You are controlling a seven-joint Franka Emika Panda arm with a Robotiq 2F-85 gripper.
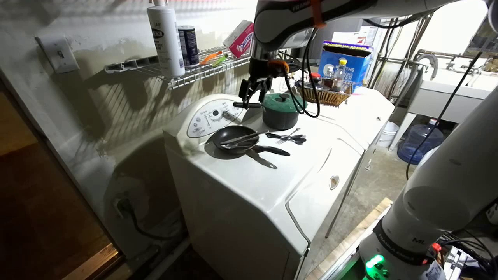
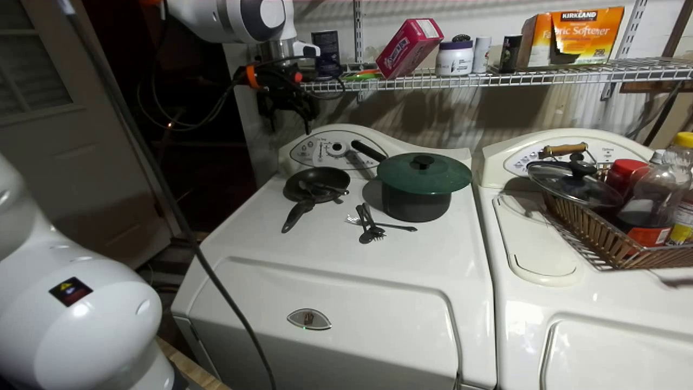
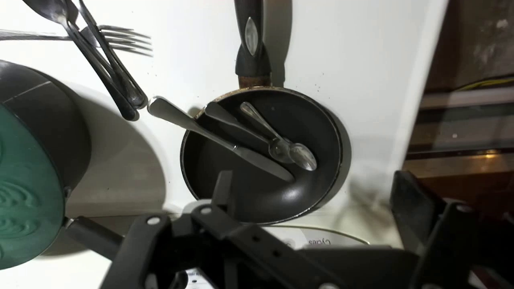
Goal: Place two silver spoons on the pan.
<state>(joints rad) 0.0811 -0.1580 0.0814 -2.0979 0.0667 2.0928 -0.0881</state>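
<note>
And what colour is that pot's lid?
The lid is dark green, best seen in an exterior view.

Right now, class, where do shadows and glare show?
Wrist view: a glare spot in the pan, a broad shadow beside the green-lidded pot; in an exterior view, striped shadows below the wire shelf; in an exterior view, glare on the robot's arm.

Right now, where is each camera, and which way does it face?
Wrist view: sits just behind the open gripper, which shows along the bottom; looks down at the pan and a spoon inside.
In an exterior view: off one end of two white machines, looking along their tops toward a blue box; arm and gripper show.
In an exterior view: in front of the machines, facing the wire shelf; arm and gripper at picture left.
Both exterior views share the pan and the green-lidded pot.
</note>
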